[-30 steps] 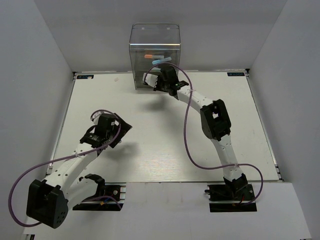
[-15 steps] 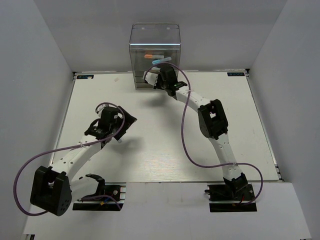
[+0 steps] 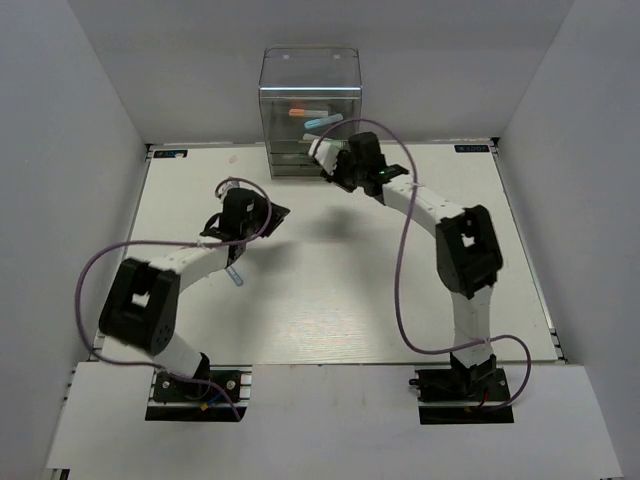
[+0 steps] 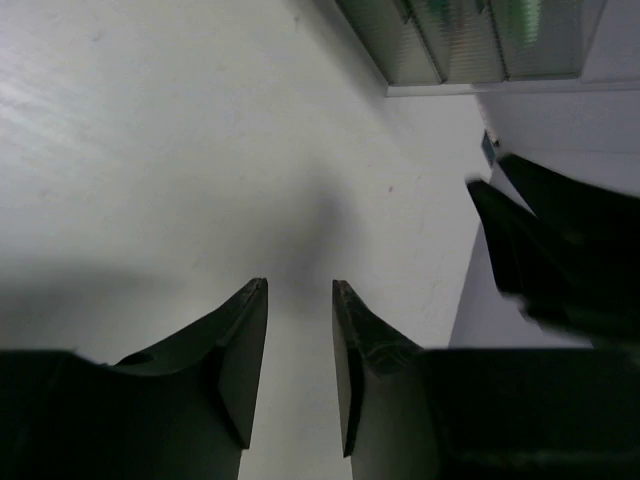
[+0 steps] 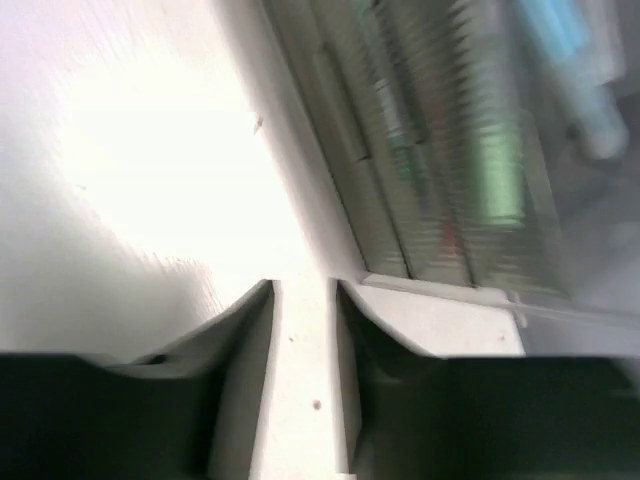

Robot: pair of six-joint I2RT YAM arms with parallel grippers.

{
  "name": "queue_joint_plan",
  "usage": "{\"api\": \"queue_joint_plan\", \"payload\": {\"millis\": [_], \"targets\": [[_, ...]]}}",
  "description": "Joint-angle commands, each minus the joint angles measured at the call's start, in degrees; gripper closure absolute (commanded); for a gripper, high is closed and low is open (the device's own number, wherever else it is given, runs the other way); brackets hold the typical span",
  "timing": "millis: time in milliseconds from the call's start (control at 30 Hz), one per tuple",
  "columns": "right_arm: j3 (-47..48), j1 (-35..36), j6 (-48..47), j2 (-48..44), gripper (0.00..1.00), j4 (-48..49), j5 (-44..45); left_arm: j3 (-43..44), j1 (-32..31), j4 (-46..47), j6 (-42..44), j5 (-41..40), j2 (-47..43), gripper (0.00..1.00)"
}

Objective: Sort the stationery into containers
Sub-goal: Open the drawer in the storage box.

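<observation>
Left: folded left arm (image 3: 190, 262), elbow back toward near edge, wrist out over white table (image 3: 330, 300) and aimed far-right, left gripper (image 4: 300, 290) with fingers slightly apart and empty, small pale stick with bluish end (image 3: 236, 274) flat on table just beside forearm. Centre, far edge: tall clear box (image 3: 310, 80), orange-capped marker (image 3: 299, 113) and light-blue-capped marker (image 3: 321, 122) lying in upper part, stacked drawers (image 3: 290, 162) below. Right: right arm (image 3: 455, 230) stretched from base up and leftward to box front, right gripper (image 5: 303, 290) well above table in front of box, fingers narrowly apart, gripping nothing.
</observation>
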Motion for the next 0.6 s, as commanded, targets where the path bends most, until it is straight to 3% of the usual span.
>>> {"api": "queue_joint_plan", "payload": {"millis": [0,67,200,333,433,567], "targets": [[-6.04,-2.66,11.87,-12.38,0.59,0.26,-8.23,4.35,0.71,19.39,-5.12,4.07,9.4,0.58],[-11.32,-3.54,13.91,-15.22,0.53,1.39,-10.7,6.2,1.24,30.34,-10.29,5.3,17.9,0.58],[-20.54,-5.9,16.99,-23.75,0.56,0.88,-12.55,10.95,1.24,42.35,-19.0,6.19,28.65,0.5],[-25.65,-7.84,18.93,-28.05,0.85,-0.09,-14.57,17.71,1.24,43.07,-19.82,2.25,36.66,0.43],[-28.56,-9.16,18.93,-29.99,0.92,-0.28,-14.75,24.64,0.71,41.75,-19.82,0.22,41.06,0.41],[-30.15,-10.84,19.19,-30.88,0.92,-0.53,-15.28,29.93,0.71,40.16,-19.82,-2.24,45.55,0.41]]}}
